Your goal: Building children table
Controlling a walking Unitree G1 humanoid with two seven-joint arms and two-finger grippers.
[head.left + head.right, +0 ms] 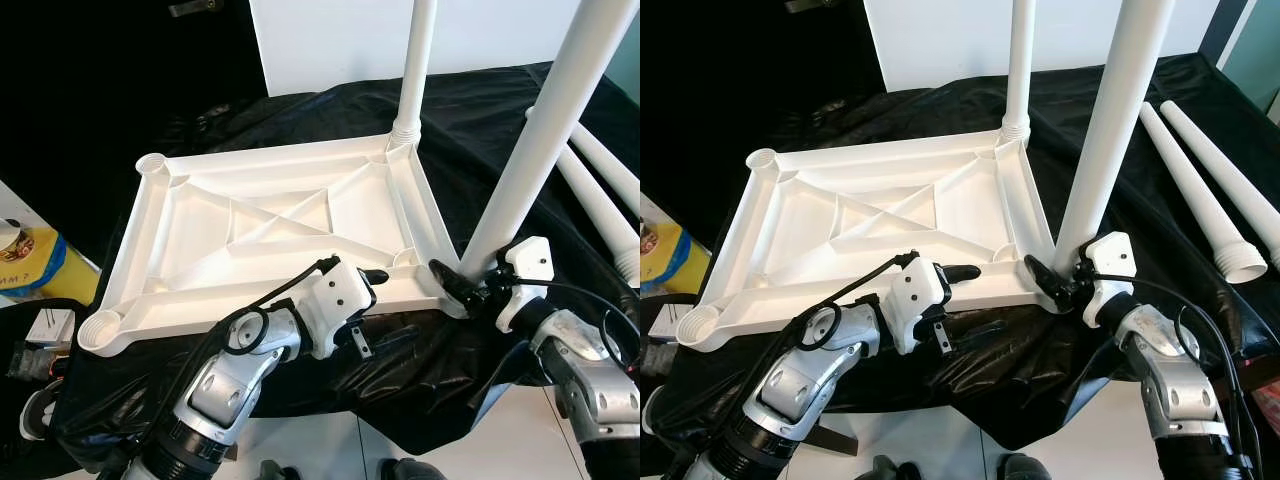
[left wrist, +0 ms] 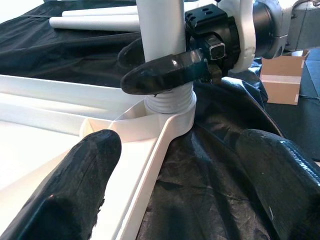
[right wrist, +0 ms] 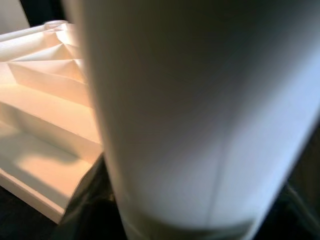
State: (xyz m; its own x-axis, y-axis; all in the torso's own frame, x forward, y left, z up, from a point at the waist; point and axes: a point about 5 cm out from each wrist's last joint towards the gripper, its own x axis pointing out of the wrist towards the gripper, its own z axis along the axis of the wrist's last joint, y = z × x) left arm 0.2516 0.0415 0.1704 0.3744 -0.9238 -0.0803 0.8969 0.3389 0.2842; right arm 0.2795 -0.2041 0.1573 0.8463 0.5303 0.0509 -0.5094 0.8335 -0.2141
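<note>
- Left wrist view looks along the left gripper (image 2: 170, 200): its two black fingers (image 2: 75, 185) are spread wide, one lying over the white table top (image 1: 260, 230), the other over the black cloth (image 2: 210, 165), with the table top's near rim running between them. They hold nothing.
- Right gripper (image 1: 465, 283) has its black fingers pinched around the base of a white table leg (image 1: 535, 140); in the left wrist view one finger (image 2: 165, 72) wraps across the front of the leg just above its ribbed collar.
- That leg stands in the socket at the table top's near right corner and leans slightly to the right as it rises. The right wrist view is so close to it that it shows as a pale blurred column, with the ribbed underside of the table top beside it.
- The table top lies upside down on the black cloth, its bracing ribs facing up.
- A second leg (image 1: 415, 65) stands upright in the far right corner socket.
- The near left socket (image 1: 103, 327) and the far left socket (image 1: 153, 163) are open rings.
- Two loose legs (image 1: 1200, 190) lie side by side on the cloth, to the right of the table top, well apart from it.
- A yellow package (image 1: 30, 262) lies at the left edge of the scene, and a cardboard box (image 2: 282, 80) sits beyond the right gripper in the left wrist view.
</note>
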